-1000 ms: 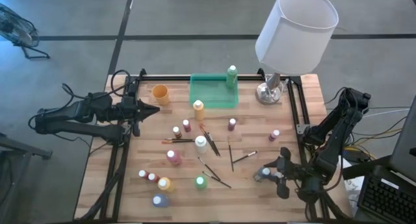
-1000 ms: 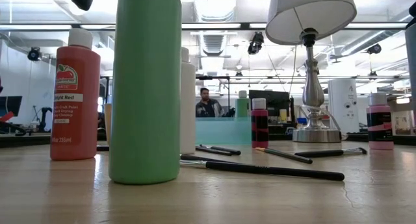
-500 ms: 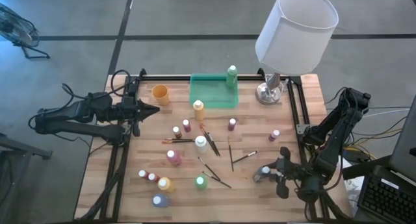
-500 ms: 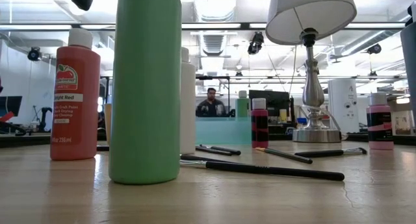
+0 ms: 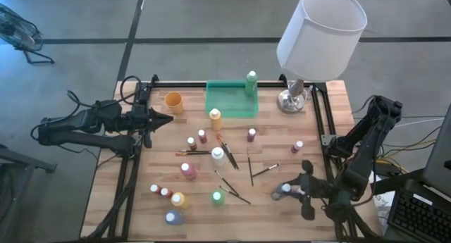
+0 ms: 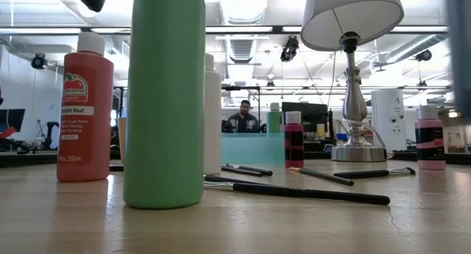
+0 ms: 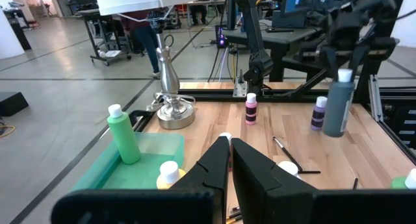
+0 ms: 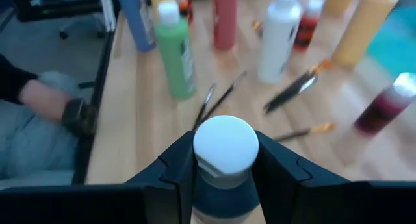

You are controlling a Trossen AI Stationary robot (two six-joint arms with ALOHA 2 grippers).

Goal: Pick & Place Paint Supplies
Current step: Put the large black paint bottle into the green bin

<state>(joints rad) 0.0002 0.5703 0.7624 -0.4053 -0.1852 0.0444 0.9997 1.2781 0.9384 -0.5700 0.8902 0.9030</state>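
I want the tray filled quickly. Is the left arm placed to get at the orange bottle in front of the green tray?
Probably yes: the left gripper, shut and empty, hangs near the orange bottle, with bare table between them.

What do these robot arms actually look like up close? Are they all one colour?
Yes, both arms are black throughout, built of jointed segments on black rail frames. The left gripper tapers to two slim, pointed, wedge-like fingers. The right gripper has blocky, angular black fingers. Thin dark cables trail beside each arm.
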